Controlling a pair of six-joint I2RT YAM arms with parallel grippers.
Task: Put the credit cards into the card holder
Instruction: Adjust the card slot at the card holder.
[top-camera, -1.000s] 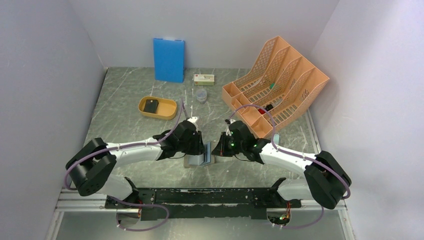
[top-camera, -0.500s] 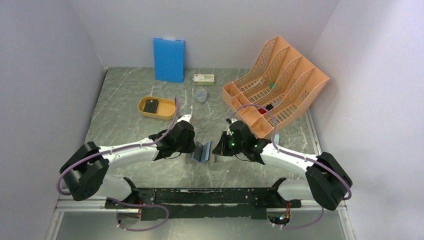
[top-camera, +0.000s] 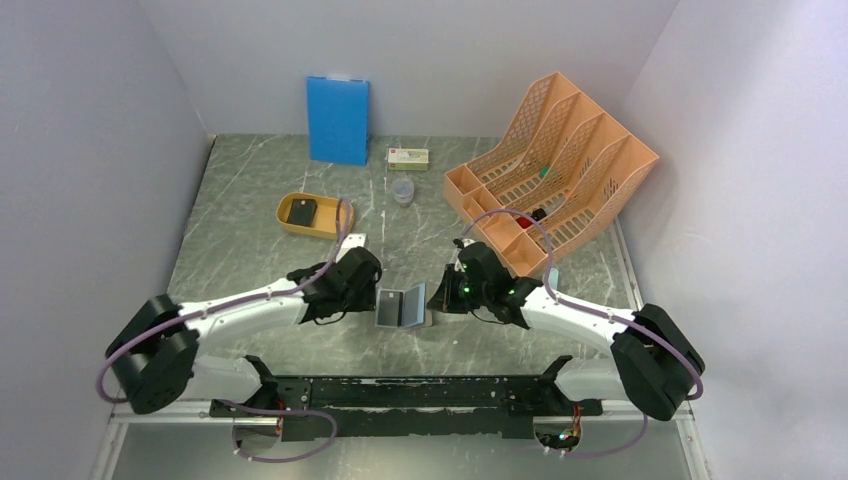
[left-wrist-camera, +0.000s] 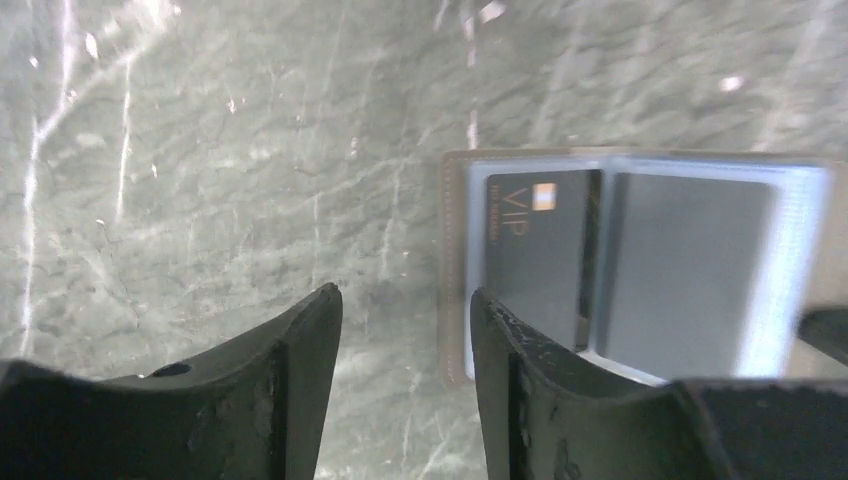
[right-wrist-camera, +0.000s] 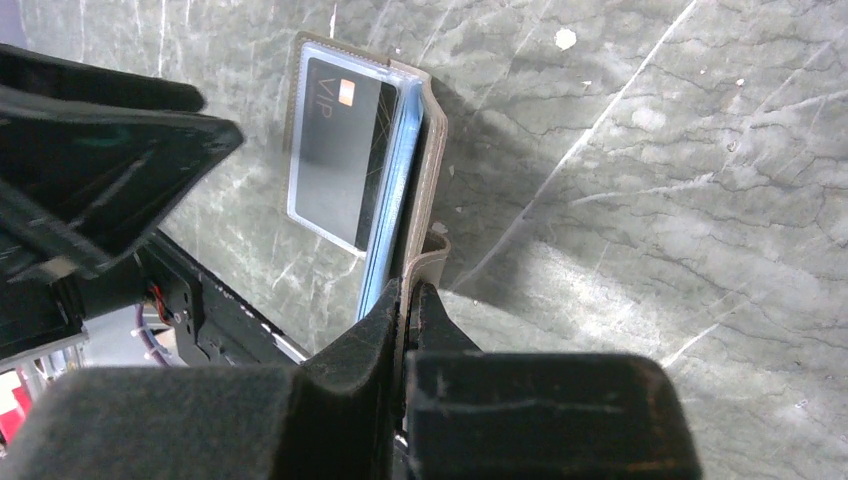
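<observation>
The grey card holder (top-camera: 400, 308) lies open between the two arms, its pale blue pockets facing up. One dark credit card (left-wrist-camera: 535, 255) marked VIP sits in the left pocket and also shows in the right wrist view as the card (right-wrist-camera: 340, 140). My left gripper (left-wrist-camera: 405, 300) is open and holds nothing, just left of the holder's (left-wrist-camera: 700, 270) left edge. My right gripper (right-wrist-camera: 410, 288) is shut on the grey right flap of the holder (right-wrist-camera: 428, 150), which stands raised. Another dark card (top-camera: 302, 210) lies in the yellow tray.
The mustard-yellow oval tray (top-camera: 340, 222) sits at the back left, with a blue board (top-camera: 337, 120) leaning on the rear wall. A small box (top-camera: 408, 157) and a clear cup (top-camera: 402, 190) are mid-back. An orange file rack (top-camera: 560, 160) fills the back right.
My left gripper drew back to the left off the holder and its jaws parted. The holder's left half dropped from half-standing to flat, with the VIP card in its pocket. The right arm held still.
</observation>
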